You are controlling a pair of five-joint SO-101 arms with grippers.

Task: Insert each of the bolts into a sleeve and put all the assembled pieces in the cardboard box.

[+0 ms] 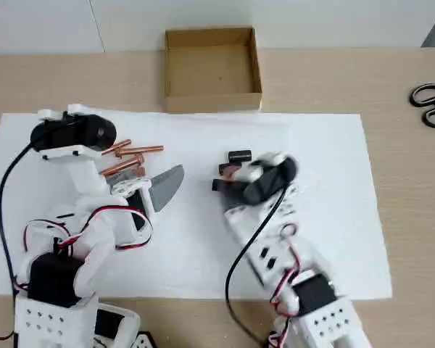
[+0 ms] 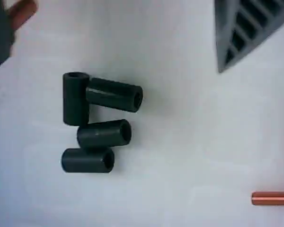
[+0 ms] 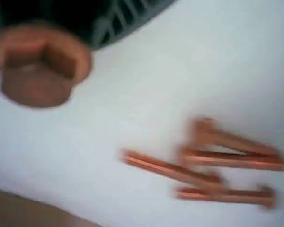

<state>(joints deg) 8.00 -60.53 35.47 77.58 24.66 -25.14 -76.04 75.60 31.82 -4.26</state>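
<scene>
Bolts (image 1: 130,158) lie left of seemingly touching sleeves (image 2: 104,134); cardboard box (image 1: 214,101) behind both.

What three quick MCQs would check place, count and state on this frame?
1. Where is the cardboard box?
A) on the bare table, just past the far edge of the white paper
B) in the middle of the paper
C) at the table's near edge

2. How many black sleeves lie clustered in the left wrist view?
A) two
B) four
C) six

3. What state is the box in?
A) empty
B) holding bolts
C) lidded

Key:
1 A: the box sits on wood beyond the paper.
2 B: four dark cylinders lie together.
3 A: its bare floor shows in the high view.
</scene>
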